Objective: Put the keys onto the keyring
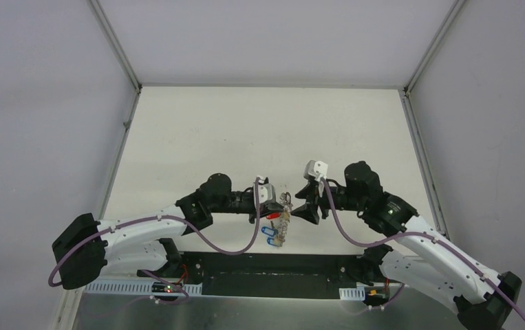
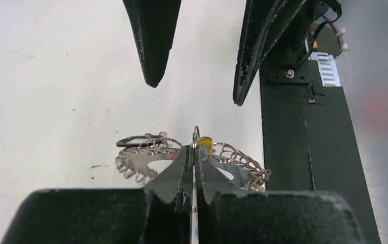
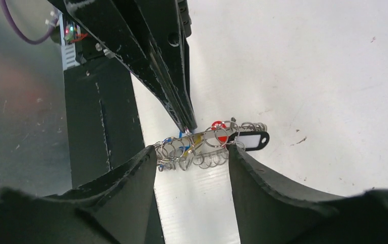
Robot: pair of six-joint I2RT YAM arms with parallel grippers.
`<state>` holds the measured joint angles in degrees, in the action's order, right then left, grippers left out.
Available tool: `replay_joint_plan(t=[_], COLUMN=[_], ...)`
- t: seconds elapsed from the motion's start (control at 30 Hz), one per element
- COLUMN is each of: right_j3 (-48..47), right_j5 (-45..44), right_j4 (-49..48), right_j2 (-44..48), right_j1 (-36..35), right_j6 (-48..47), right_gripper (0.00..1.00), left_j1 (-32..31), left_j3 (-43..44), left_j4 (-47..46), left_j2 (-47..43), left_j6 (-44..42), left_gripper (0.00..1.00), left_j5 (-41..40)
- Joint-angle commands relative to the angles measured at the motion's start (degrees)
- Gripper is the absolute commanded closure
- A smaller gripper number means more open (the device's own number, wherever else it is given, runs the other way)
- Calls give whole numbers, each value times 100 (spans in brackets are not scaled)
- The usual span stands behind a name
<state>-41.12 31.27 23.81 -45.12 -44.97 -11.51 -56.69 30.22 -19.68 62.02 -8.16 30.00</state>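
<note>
Between the two wrists, near the front edge of the table (image 1: pixel 245 130): a pinch on the keyring.
The left gripper (image 2: pixel 194 148) is clamped fully closed on a thin wire loop of the keyring (image 3: pixel 202 160). The right gripper (image 3: pixel 191 151) faces it with jaws parted, holding nothing, close to the coils but not touching them. A red key head (image 3: pixel 220 133), a blue key head (image 1: pixel 269 232) and a black tag (image 3: pixel 250 141) sit among the rings.

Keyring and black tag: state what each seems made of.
The keyring looks like bare metal wire, likely steel: silvery loops that glint. The black tag is probably plastic: smooth, slightly glossy frame around a white label window.
</note>
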Motion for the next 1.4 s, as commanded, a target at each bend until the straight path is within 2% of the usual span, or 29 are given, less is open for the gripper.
replay_joint_plan(t=[0.0,0.13,0.2,0.37,0.47,0.53,0.73,0.87,0.97,1.2,1.3,1.37], right_j3=[388,579,633,708,728,729,760,769,757,729,728,737], right_j5=[-71,366,652,1095,1124,1083,1098,1106,1131,1263,1273,1296], right_j4=[-1103,-1444,-1598,-1920,-2041,-2047,-2097,-2118,-2126,-2205,-2201,-2190], right_j2=[554,739,750,691,648,614,530,446,396,286,284,300], right_j1=[73,101,112,137,144,152,186,191,198,208,208,207], right_j6=[474,516,471,475,476,464,432,400,341,285,274,263], right_gripper=[44,46,56,59,60,65,66,72,72,88,100,100], left_j1=[-60,-57,-58,-53,-60,-62,-55,-54,-57,-54,-58,-55], left_j3=[-228,-356,-436,-604,-631,-631,-597,-604,-588,-570,-570,-570], left_j4=[-1574,-1846,-2019,-2415,-2462,-2468,-2528,-2545,-2563,-2567,-2529,-2467], left_j2=[-357,-494,-561,-696,-750,-761,-770,-770,-770,-765,-772,-802], left_j6=[226,23,-112,-270,-291,-300,-264,-275,-258,-252,-250,-268], left_gripper=[100,100,100,100,100,100,100,100,100,100,100,100], left_j5=[-140,-22,96,165,160,206,307,311,354,378,376,353])
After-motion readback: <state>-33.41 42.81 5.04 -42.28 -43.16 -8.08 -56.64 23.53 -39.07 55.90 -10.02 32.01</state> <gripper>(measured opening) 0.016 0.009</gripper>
